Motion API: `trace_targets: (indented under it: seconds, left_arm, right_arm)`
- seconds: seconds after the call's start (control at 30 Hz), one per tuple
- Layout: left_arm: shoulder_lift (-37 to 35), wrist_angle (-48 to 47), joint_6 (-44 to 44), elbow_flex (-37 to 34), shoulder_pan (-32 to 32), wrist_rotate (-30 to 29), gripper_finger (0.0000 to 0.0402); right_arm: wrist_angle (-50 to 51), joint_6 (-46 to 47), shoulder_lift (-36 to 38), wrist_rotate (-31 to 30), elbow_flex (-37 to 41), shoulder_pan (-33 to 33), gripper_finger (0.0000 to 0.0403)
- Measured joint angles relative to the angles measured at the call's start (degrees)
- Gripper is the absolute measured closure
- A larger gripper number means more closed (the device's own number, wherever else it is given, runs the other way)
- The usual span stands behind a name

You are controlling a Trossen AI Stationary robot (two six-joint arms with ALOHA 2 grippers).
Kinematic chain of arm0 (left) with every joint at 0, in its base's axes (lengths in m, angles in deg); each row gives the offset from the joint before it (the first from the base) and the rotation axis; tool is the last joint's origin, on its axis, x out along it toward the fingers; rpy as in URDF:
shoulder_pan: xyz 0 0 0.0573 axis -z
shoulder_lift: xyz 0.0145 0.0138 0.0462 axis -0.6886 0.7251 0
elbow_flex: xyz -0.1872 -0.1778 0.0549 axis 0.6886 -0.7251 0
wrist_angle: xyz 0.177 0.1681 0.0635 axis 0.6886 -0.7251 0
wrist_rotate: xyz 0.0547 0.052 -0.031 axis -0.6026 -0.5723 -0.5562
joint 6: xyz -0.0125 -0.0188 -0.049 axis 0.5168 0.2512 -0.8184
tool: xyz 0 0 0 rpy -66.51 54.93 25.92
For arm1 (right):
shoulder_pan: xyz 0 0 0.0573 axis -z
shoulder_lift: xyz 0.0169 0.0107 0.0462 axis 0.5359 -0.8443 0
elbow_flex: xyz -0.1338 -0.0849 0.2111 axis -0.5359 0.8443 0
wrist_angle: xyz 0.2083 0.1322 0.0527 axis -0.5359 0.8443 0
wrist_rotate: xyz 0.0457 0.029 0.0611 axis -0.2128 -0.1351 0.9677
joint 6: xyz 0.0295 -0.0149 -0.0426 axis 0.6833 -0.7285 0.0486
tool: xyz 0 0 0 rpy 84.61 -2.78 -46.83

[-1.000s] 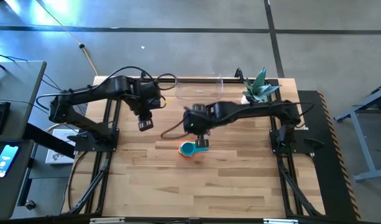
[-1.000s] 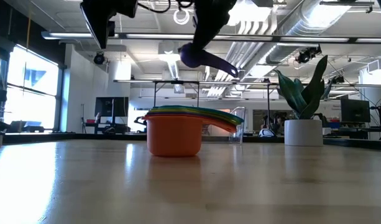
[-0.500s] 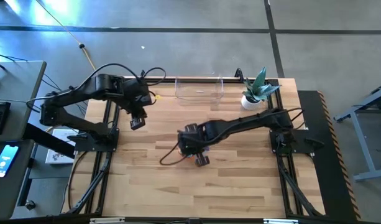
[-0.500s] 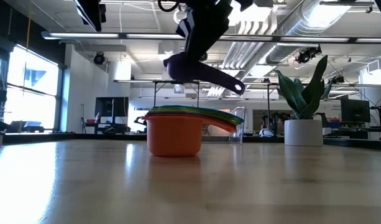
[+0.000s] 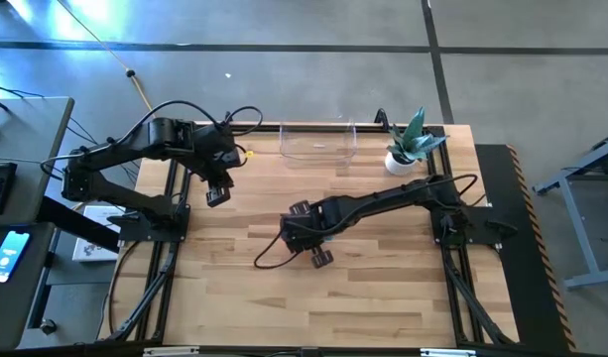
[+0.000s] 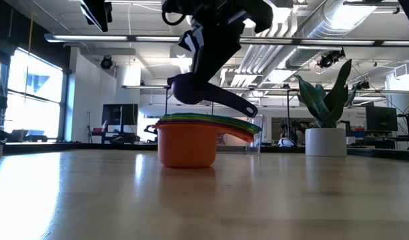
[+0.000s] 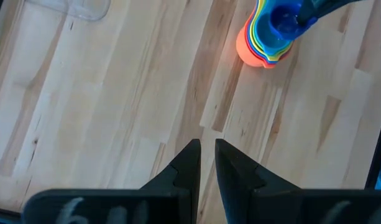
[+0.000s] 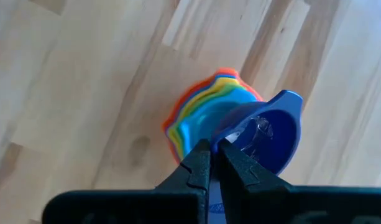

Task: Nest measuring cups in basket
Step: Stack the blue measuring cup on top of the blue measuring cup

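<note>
Since a second ago the right gripper [image 6: 211,63] has come down and toward the near side of the table, bringing the purple cup [image 6: 191,90] from well above to just over the nested stack [image 6: 187,140], while the left gripper [image 5: 216,193] has barely moved on the left and hangs idle, its fingers [image 7: 190,165] nearly together on nothing. The right fingers are clenched on the purple cup's rim, bowl tilted and the handle's end hanging lowest, which looks meant to let it settle into the blue cup [image 7: 283,15] at the top of the stack. The stack stands on bare wood mid-table, not yet in the basket [image 5: 318,146], which lies well apart at the far edge. To its right stands a potted plant [image 5: 408,144]. Nothing blocks the drop.
</note>
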Motion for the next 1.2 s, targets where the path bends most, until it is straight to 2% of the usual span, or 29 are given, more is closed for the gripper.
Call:
trace_targets:
  seconds: [0.37, 0.43, 0.57, 0.97, 1.2]
  left_arm:
    - [0.0, 0.0, 0.1, 0.0, 0.0, 0.0, 0.0362]
    - [0.0, 0.0, 0.1, 0.0, 0.0, 0.0, 0.0362]
    - [0.0, 0.0, 0.1, 0.0, 0.0, 0.0, 0.0362]
    - [0.0, 0.0, 0.0, 0.0, 0.0, 0.0, 0.0362]
    - [0.0, 0.0, 0.0, 0.0, 0.0, 0.0, 0.0362]
  right_arm:
    - [0.7, -9.8, 0.0, 2.9, 0.0, 1.0, 0.0390]
    - [0.7, -10.0, 0.0, 1.8, 0.0, 0.9, 0.0389]
    - [1.0, -9.8, 0.0, 3.8, 0.0, 1.1, 0.0389]
    - [0.7, -9.7, 0.0, 4.7, 0.0, 1.1, 0.0388]
    - [0.7, -9.7, 0.0, 5.3, 0.0, 1.1, 0.0352]
